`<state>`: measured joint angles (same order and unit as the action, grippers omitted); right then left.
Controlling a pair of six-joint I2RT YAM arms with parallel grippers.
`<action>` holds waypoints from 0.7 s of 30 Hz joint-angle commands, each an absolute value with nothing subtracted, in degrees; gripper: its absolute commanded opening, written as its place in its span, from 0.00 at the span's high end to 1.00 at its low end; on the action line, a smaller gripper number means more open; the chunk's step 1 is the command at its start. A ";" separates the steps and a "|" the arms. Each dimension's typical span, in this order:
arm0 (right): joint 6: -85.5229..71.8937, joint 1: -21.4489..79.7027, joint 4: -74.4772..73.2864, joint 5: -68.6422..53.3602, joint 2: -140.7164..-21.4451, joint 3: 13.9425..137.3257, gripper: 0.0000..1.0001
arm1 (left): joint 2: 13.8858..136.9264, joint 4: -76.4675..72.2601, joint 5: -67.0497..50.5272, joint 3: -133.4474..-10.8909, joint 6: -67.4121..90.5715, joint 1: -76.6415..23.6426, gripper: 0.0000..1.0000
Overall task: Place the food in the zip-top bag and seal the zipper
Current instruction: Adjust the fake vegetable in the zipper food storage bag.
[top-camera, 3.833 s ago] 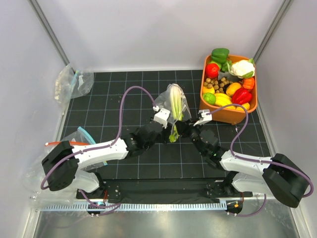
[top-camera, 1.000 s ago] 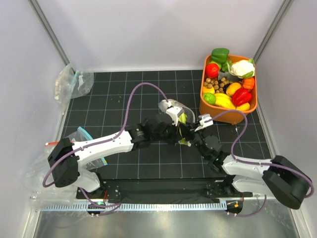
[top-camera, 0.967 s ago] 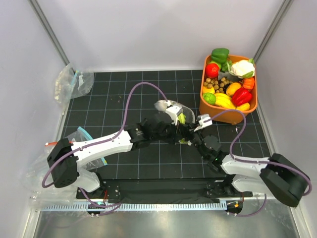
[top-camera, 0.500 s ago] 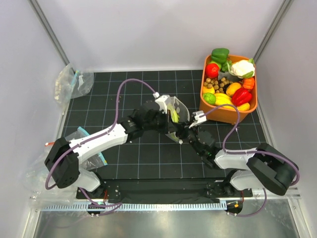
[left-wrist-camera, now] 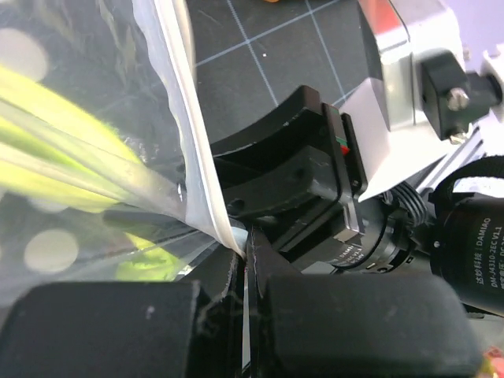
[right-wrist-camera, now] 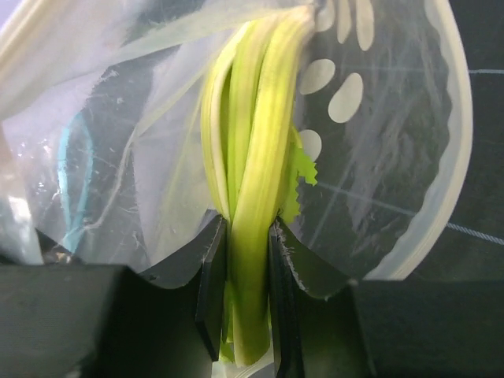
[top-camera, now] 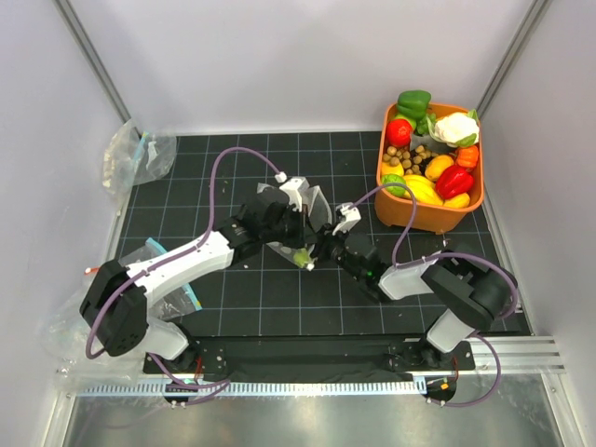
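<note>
Your left claw (left-wrist-camera: pixel 246 264): closed on the mouth edge of the dotted bag (right-wrist-camera: pixel 394 118), mid-surface (top-camera: pixel 223 186).
Your right claw (right-wrist-camera: pixel 244 295): clamped around the celery stalk (right-wrist-camera: pixel 252 157), whose upper length lies inside the bag.
Orange basket (top-camera: pixel 428 220): far right, well apart.

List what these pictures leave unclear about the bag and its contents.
- What the zip-top bag holds besides the celery stalk: in the top view it is small and the left arm covers it; the wrist views crop it.
- How much of the zipper is sealed: in the left wrist view it runs off the top edge.
</note>
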<state>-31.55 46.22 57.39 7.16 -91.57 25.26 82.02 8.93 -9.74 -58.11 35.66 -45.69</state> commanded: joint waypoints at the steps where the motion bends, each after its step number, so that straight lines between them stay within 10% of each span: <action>1: -33.49 46.41 59.94 4.40 -92.28 28.65 0.78 | 80.15 5.27 -12.30 -58.71 34.72 -46.14 1.00; 8: -34.36 46.41 57.31 5.36 -91.76 29.44 0.38 | 82.88 5.80 -13.18 -58.97 34.89 -46.14 1.00; 21: -32.08 46.41 53.44 10.54 -84.65 27.77 0.24 | 84.72 7.03 -11.52 -59.50 34.37 -46.14 1.00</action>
<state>-32.86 45.23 48.60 9.91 -90.04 26.52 83.22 10.26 -9.43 -57.93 34.11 -45.12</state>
